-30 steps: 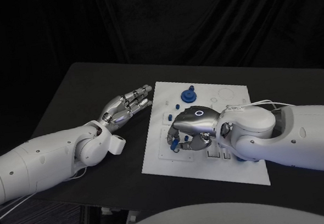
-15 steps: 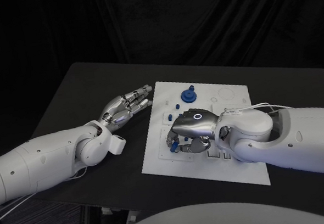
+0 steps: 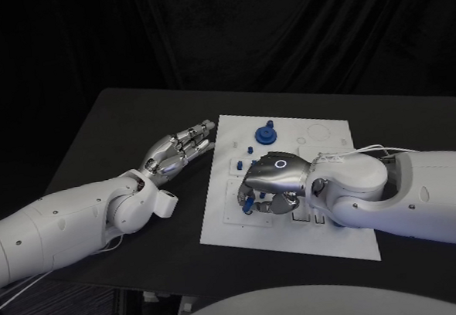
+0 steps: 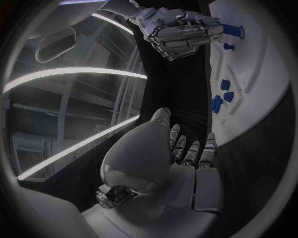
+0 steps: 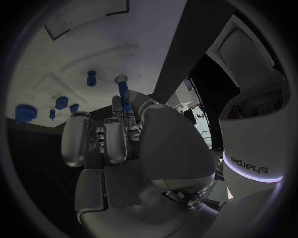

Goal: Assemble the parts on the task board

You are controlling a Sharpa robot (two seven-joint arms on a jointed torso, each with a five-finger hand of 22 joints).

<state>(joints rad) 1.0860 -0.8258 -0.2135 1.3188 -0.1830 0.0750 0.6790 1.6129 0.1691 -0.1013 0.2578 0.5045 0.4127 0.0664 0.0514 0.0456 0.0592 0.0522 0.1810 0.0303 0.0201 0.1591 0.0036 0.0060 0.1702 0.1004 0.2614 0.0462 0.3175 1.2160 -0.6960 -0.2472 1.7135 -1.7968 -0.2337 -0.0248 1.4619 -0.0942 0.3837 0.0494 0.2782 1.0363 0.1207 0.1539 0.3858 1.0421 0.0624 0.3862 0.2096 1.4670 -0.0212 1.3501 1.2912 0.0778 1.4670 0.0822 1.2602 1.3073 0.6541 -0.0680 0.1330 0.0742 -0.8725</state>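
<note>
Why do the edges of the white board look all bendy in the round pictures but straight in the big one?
In the left wrist view a fisheye lens curves the task board; in the right wrist view the task board bows the same way. In the head view the task board keeps straight edges, though the backdrop is very dark.

The right silver many-fingered hand (image 3: 267, 185) and its bulky white arm (image 3: 412, 189) lie over the middle and near-right part of the white rectangular task board (image 3: 326, 131), blocking that stretch from the robot's side. At the board's far part a wide blue disc-shaped part (image 3: 263, 133) lies flat, with bare white plate to its right along the far edge. The left silver hand (image 3: 178, 148) hovers above the black desk (image 3: 112, 125) just beside the board's left edge, closing that side; open desk lies beyond it.
</note>
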